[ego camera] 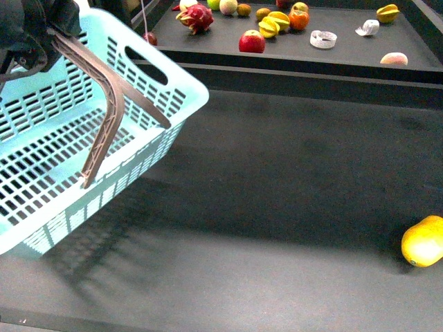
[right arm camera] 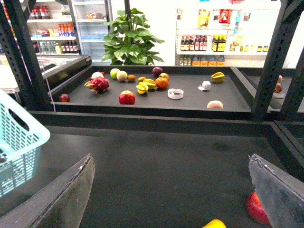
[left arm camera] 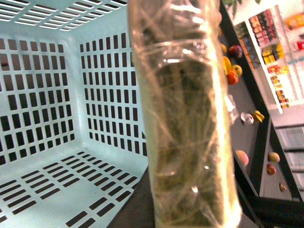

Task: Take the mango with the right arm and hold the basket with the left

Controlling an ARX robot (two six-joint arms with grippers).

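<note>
Where the right wrist view looks out past the right gripper (right arm camera: 171, 157), its two fingers (right arm camera: 66, 194) stand wide apart, with the mango on the table (ego camera: 277, 180) between them and nothing held. Mango (ego camera: 423, 241): lying on the table at the right edge of the front view, well apart from the basket (ego camera: 41, 173), off to its right, touched by neither arm. Basket: raised and tilted, its shadow on the table beneath it. Both handles (ego camera: 111, 111) swing up together into the left gripper (ego camera: 52, 28), above the basket's far left corner, which is clamped on them where they meet. Left wrist view looks into the basket at its slotted floor and walls. A blurred bar (left arm camera: 185, 118) wrapped in clear tape crosses in front of the basket there; cannot tell what it is. Beyond the basket, past a dark rail, a tray (ego camera: 346, 55) carries a dragon fruit (ego camera: 197, 17), an apple (ego camera: 252, 41), star fruits (ego camera: 273, 25), an orange (ego camera: 299, 19), two tape rolls (ego camera: 322, 39) and, farthest from the basket, a peach (ego camera: 394, 59).
</note>
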